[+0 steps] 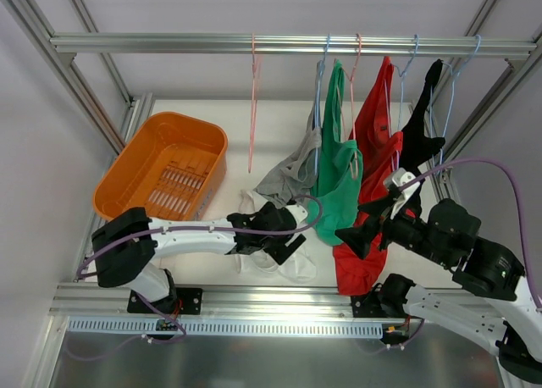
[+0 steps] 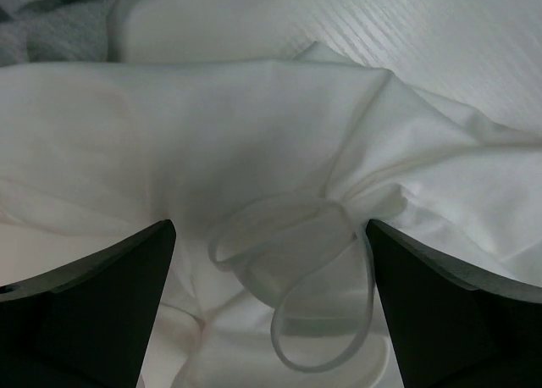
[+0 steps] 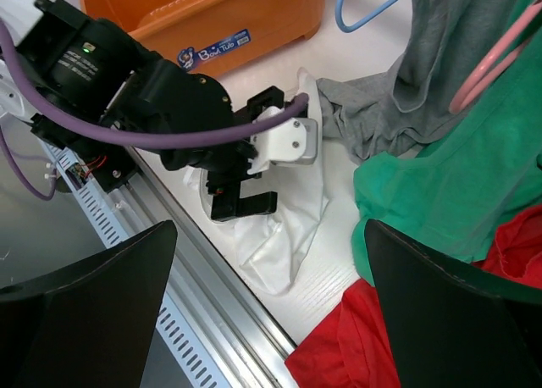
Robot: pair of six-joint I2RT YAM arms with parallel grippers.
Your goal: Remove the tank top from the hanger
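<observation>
A: The white tank top (image 2: 254, 142) lies crumpled on the table (image 1: 279, 134), clear of the bare pink hanger (image 1: 253, 108). It looks light, limp and likely to slip, so its strap (image 2: 279, 203) seems the best hold.

B: The left end effector (image 2: 269, 229) hangs over it, fingers spread. The right end effector (image 3: 271, 235) gapes empty. The arm hides the hem, and contact is unclear.

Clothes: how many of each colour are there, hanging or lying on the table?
grey top: 1
green top: 1
red top: 1
black top: 1
white top: 1
Total: 5
</observation>
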